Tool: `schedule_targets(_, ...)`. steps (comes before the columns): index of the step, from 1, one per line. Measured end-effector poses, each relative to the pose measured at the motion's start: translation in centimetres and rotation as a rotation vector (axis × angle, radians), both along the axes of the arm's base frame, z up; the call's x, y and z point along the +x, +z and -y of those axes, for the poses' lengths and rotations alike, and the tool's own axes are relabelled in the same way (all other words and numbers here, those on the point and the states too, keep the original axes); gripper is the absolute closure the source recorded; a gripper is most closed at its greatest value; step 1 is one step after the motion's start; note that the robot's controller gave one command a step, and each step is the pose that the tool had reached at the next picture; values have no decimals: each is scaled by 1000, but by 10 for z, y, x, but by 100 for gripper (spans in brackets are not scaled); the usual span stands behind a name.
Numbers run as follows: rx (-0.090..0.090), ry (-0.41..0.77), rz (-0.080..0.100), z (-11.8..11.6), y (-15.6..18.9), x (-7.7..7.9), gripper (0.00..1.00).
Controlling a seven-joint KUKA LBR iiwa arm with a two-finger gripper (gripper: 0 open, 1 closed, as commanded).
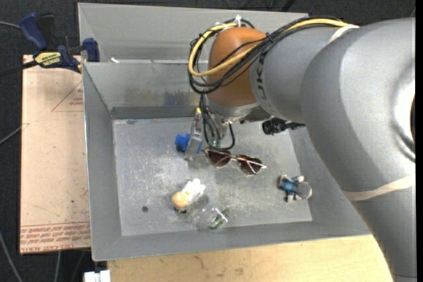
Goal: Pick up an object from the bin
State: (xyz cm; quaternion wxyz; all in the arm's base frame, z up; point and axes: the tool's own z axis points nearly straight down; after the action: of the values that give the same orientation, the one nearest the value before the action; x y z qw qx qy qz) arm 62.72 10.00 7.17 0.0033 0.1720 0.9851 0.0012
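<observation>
My gripper [197,139] hangs low over the middle of the bin floor, below the orange wrist cover. A small blue object [182,142] lies right against its left side, touching or nearly touching it. A pair of sunglasses [235,161] with brown lenses lies just to the lower right of the gripper. Whether anything is held I cannot make out.
A white and tan small toy [186,195] and a clear piece with green [215,217] lie near the bin's front wall. A small blue and grey object [293,187] sits at the right. The big grey arm covers the bin's right side.
</observation>
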Motion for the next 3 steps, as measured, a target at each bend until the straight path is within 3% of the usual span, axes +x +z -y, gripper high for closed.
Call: schedule_targets(3, 0, 0, -7, 0, 12, -2, 100)
